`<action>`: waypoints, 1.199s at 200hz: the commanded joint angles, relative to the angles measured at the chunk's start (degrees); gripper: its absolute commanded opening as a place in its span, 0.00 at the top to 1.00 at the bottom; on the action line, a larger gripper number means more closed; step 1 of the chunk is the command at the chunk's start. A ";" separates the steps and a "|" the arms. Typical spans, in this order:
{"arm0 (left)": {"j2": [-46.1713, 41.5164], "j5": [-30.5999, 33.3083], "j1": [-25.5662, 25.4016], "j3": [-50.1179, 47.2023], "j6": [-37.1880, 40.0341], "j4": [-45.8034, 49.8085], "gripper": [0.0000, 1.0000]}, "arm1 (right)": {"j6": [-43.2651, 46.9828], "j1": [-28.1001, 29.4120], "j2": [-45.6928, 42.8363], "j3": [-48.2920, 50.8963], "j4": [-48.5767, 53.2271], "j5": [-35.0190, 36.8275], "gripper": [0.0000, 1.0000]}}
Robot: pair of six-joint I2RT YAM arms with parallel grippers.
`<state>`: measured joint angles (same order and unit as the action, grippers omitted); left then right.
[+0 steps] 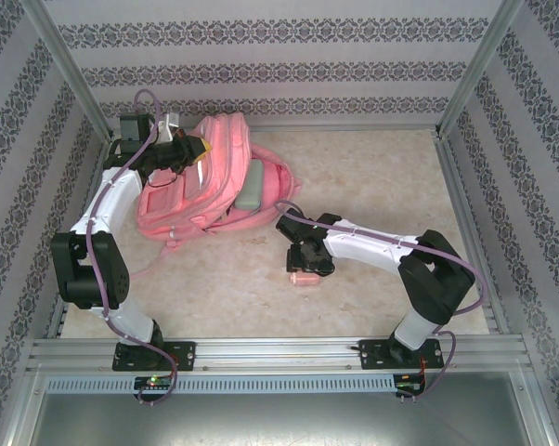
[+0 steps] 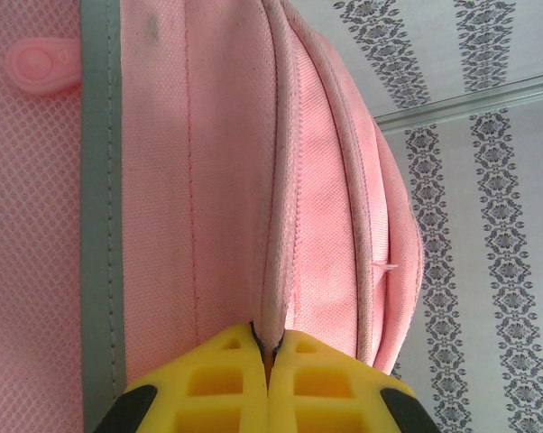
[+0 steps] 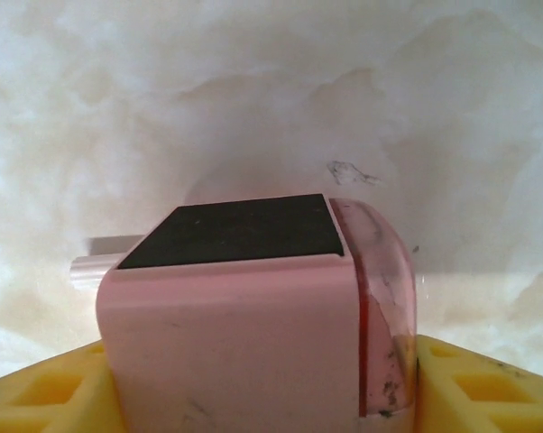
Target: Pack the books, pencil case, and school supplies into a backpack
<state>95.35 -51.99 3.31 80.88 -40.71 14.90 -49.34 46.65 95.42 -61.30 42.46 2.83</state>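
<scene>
The pink backpack lies at the back left of the table, and the mint-green pencil case sticks out of its right side. My left gripper sits on top of the backpack. In the left wrist view it is shut on a seam edge of the pink backpack. A small pink boxy block rests on the table near the middle, with my right gripper down over it. In the right wrist view the pink block sits between the yellow fingers, which are closing on it.
The marble-patterned table is boxed in by patterned walls and metal frame posts. A pink strap trails from the backpack toward the left arm's base. Open tabletop lies right of the backpack.
</scene>
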 commanded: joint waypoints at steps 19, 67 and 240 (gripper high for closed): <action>-1.17 0.16 -0.63 0.46 -1.21 -2.76 1.00 | 0.84 0.02 -0.82 -2.85 2.99 3.06 0.50; -1.50 -0.13 -1.91 0.09 -1.15 -3.01 1.00 | 4.55 -4.58 0.82 -13.86 2.94 1.01 0.51; -5.30 0.36 -1.90 -1.06 2.03 1.80 1.00 | 21.41 -14.31 38.44 -72.28 22.16 15.16 0.49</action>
<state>93.54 -50.41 1.87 80.20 -40.16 16.23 -31.16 32.38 134.28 -131.28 60.49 11.40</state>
